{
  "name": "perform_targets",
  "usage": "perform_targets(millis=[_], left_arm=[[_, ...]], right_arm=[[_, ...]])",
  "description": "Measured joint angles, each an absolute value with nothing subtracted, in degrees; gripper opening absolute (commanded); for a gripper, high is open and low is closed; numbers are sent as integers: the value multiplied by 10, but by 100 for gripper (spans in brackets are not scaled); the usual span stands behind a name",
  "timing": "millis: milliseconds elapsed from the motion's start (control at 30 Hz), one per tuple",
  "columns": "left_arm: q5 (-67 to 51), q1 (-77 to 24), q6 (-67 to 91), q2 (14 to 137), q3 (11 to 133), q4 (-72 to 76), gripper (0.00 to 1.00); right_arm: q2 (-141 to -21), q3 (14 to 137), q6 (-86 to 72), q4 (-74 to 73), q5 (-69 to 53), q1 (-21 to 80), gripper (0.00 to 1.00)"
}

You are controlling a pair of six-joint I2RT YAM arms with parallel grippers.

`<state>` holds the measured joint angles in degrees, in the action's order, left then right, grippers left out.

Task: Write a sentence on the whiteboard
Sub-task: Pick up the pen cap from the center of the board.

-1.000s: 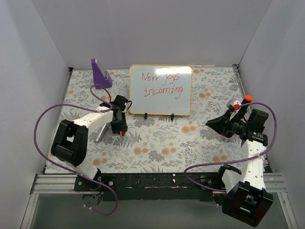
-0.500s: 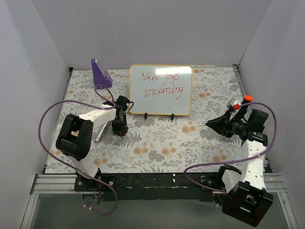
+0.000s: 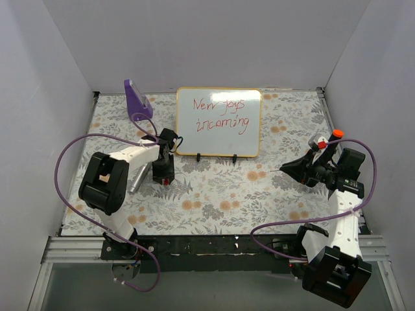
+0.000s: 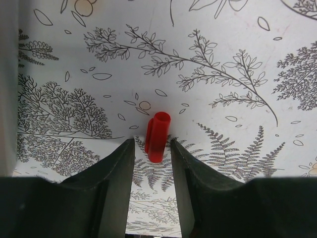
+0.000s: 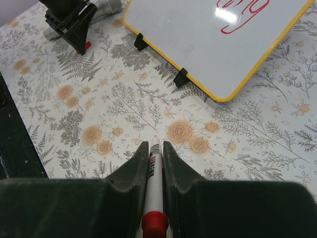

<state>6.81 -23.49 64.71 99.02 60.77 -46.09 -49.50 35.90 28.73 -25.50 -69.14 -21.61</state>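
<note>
The whiteboard (image 3: 218,122) leans at the back centre, yellow-framed, with the sentence (image 3: 220,114) in red on two lines. The right wrist view catches its lower corner (image 5: 213,44). A small red marker cap (image 4: 157,136) lies on the floral cloth between the tips of my left gripper (image 4: 152,144). The jaws are open, with a gap showing on the cap's left side. From above, the left gripper (image 3: 164,177) sits just left of the board's front edge. My right gripper (image 5: 151,148) is shut on a white marker (image 5: 153,183), held at the right (image 3: 285,170).
A purple wedge-shaped block (image 3: 137,100) stands at the back left. Two black clip feet (image 3: 198,155) prop the board. White walls close in three sides. The black rail (image 3: 214,246) runs along the near edge.
The left arm's elbow has shifted slightly right while its gripper stays over the red cap, jaws a little wider. The right arm and marker have not moved.
</note>
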Motion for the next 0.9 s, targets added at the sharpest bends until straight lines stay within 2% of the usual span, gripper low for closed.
perform_targets(millis=[500,900], left_arm=[[65,-235,629,1004,622,-470,32],[62,-234,618,1017,635,-483,35]], right_arm=[[-495,359,288,-255,-691,-216,1],[-495,359,288,-256,-691,-216,1]])
